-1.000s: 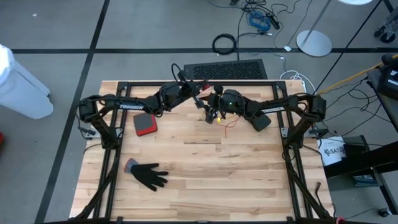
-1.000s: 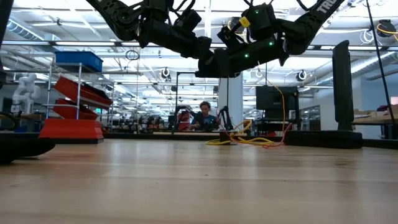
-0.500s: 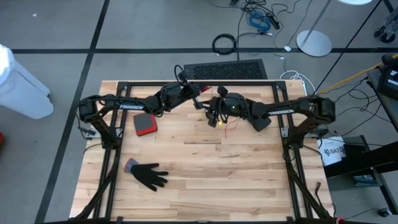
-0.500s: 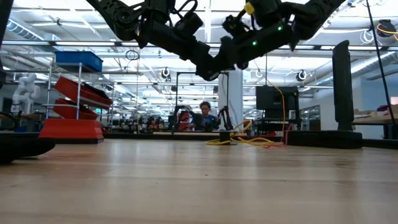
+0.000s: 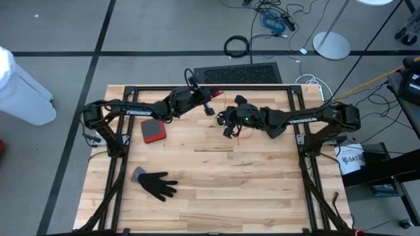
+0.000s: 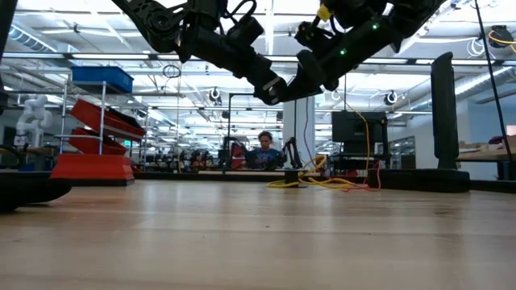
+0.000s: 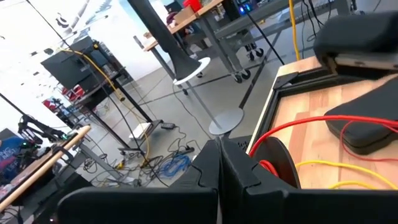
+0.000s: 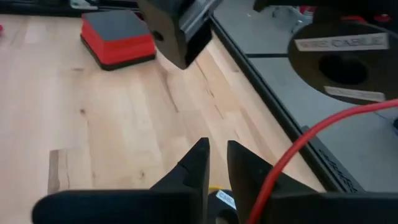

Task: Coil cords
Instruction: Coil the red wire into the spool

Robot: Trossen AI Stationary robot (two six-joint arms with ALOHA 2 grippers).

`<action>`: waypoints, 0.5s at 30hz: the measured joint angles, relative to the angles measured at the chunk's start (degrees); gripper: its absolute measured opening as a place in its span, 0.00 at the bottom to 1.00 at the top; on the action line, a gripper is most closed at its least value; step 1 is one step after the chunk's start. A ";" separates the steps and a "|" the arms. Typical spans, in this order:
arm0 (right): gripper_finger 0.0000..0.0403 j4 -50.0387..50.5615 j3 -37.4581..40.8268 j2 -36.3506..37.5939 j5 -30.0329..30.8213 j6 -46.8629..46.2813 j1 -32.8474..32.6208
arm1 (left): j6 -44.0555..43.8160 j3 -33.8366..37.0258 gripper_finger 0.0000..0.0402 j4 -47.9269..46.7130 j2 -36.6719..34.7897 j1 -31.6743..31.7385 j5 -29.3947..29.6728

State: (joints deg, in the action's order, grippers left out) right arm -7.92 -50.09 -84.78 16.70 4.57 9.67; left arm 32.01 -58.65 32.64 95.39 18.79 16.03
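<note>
2 tools (image 5: 211, 109) (image 5: 228, 129) (1 glove (image 5: 156, 184))

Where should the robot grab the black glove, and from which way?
Probably the grey cuff, straight down from above. The black glove lies flat on the wooden table, so nothing sticks up for a sideways pinch; the cuff is its one compact end, while its fingers splay apart. The left gripper and right gripper hang near the table's far edge.
</note>
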 joint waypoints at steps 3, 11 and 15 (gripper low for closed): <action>0.09 1.28 0.00 0.60 1.93 -0.85 -0.71 | 0.05 0.01 0.00 -0.83 0.00 0.00 -0.50; 0.07 4.89 0.00 3.75 10.58 -1.09 -3.83 | 1.46 0.02 0.00 -1.29 0.00 0.00 -0.74; 0.07 5.58 0.00 4.94 14.82 -0.62 -5.44 | 1.46 0.02 0.00 -1.11 0.00 0.00 -0.85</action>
State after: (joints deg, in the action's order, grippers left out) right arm -2.34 -50.09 -79.83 31.53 3.95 4.23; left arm 33.47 -58.63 31.53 95.39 18.79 15.18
